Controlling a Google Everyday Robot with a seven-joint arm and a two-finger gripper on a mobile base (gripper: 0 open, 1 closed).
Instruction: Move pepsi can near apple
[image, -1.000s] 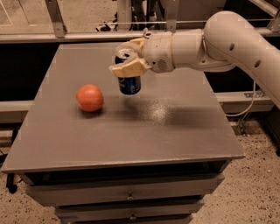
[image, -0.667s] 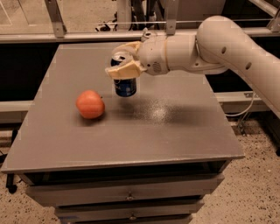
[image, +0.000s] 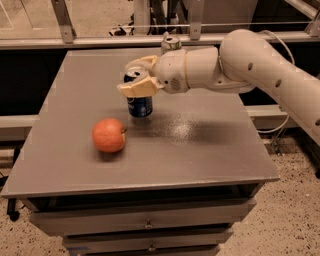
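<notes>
The pepsi can (image: 139, 106), dark blue with a silver top, stands upright in the middle of the grey table (image: 200, 150). Its base is at or just above the surface. My gripper (image: 131, 77) reaches in from the right and is shut on the can's upper part, one tan finger (image: 136, 89) in front and one behind. The red-orange apple (image: 109, 135) lies on the table to the front left of the can, a short gap away. My white arm (image: 250, 60) stretches off to the upper right.
A silver-topped round thing (image: 171, 43) shows behind my wrist at the table's back; what it is I cannot tell. A metal rail (image: 100, 41) runs behind the table. Drawers (image: 145, 222) sit below the front edge. The floor lies at right.
My gripper has carried the pepsi can left and down toward the table, closer to the apple. The apple has moved toward the front of the table.
</notes>
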